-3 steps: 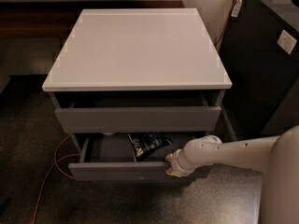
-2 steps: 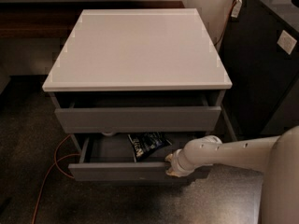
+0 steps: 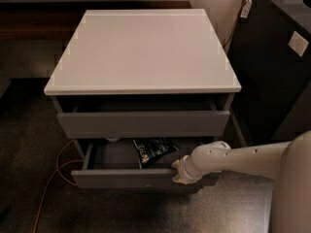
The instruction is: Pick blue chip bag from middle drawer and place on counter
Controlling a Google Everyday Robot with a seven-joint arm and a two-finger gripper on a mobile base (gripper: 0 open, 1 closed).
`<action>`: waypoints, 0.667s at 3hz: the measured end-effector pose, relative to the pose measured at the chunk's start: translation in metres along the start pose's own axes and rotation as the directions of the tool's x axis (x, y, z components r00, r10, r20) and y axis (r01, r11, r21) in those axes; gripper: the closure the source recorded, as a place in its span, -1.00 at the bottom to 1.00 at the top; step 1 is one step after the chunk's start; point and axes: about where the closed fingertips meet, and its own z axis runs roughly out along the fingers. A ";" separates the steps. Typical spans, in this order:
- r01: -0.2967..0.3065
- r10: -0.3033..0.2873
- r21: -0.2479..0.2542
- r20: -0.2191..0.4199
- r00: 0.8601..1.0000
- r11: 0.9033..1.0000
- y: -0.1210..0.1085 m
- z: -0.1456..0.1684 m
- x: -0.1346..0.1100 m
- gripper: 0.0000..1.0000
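Observation:
The blue chip bag lies crinkled inside the middle drawer, which is pulled out toward me, right of its centre. The glossy pale counter tops the grey cabinet and is bare. My gripper is at the end of the white arm that reaches in from the right. It sits at the top edge of the middle drawer's front, just right of and in front of the bag, and does not hold the bag.
The drawer above is pulled out a little and overhangs the back of the middle drawer. A small round white dome shows under it. A black cabinet stands close on the right. An orange cable runs along the floor at the left.

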 end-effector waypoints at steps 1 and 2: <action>0.000 0.000 0.000 0.000 1.000 1.000 0.000 0.000 0.000 0.74; 0.000 0.000 0.000 0.000 1.000 1.000 0.000 0.000 0.000 0.35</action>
